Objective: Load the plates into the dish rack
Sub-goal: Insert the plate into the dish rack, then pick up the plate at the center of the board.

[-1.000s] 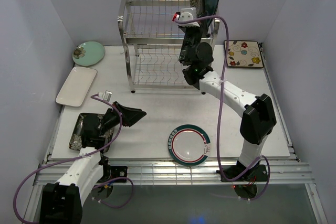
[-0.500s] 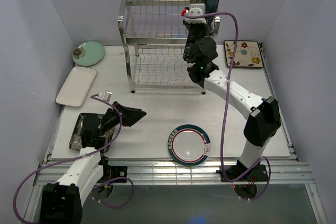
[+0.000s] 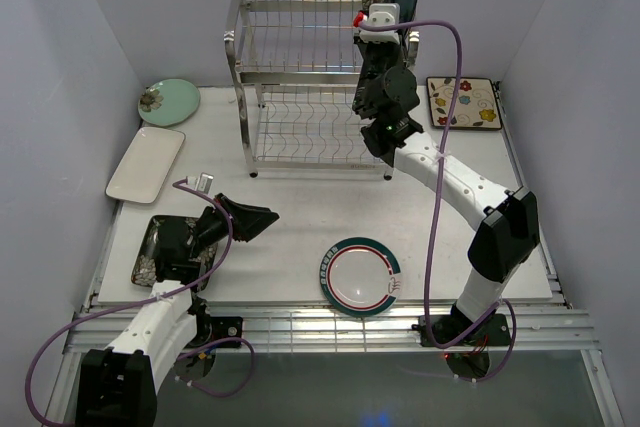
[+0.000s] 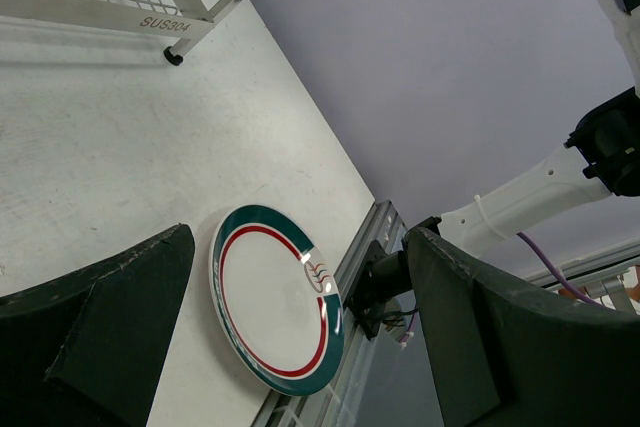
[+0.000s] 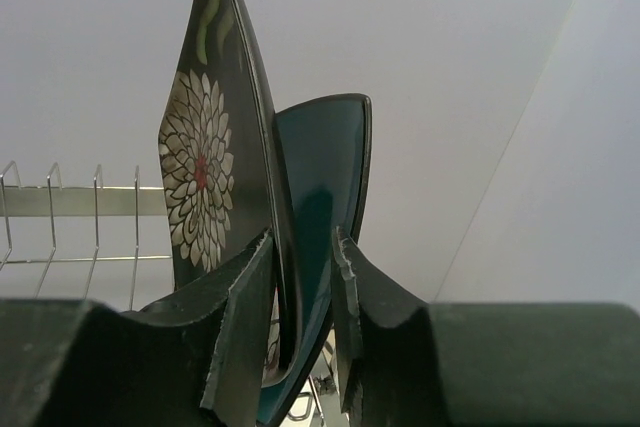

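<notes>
The tall, shiny steel wire dish rack (image 3: 300,57) stands at the back of the white table (image 3: 320,207). A dark floral square plate (image 5: 205,167) and a plain teal plate (image 5: 325,167) stand upright at the right end of its upper tier. The right gripper (image 5: 303,237) straddles their lower edges with its fingers narrowly parted; I cannot tell whether they press on either plate. The left gripper (image 4: 300,237) hangs spread wide and empty near a round white teal-rimmed plate (image 4: 270,297) that lies flat on the table.

Table (image 3: 290,217): white, matte.
Rear: dish rack (image 3: 300,97), green plate (image 3: 168,102), flowered plate (image 3: 465,103).
Left: white rectangular plate (image 3: 146,164), dark floral plate (image 3: 155,252).
Front: teal-rimmed plate (image 3: 361,276).
</notes>
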Robot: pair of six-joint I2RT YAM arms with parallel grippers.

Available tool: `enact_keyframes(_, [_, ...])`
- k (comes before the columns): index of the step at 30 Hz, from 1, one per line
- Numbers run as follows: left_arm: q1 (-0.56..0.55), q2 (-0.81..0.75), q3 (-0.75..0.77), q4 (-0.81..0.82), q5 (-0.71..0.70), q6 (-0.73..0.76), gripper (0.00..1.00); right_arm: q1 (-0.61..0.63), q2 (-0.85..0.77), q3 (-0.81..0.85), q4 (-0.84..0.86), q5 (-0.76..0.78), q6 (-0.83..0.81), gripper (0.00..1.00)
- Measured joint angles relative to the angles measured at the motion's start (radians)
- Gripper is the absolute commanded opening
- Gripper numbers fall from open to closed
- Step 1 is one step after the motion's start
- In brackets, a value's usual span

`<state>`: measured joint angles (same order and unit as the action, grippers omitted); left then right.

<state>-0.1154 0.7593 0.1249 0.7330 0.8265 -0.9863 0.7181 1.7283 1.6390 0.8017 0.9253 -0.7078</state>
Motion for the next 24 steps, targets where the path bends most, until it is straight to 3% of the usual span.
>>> enact_keyframes(10, [0.0,-0.002,0.0,0.0,0.0,0.0,0.98,0.0,-0.002,0.025,-0.051,0.017,0.031,0.38])
enact_keyframes(24, [0.0,-0.004,0.0,0.0,0.0,0.0,0.98,-0.008,-0.014,0.149,-0.274,0.041,0.16,0.43])
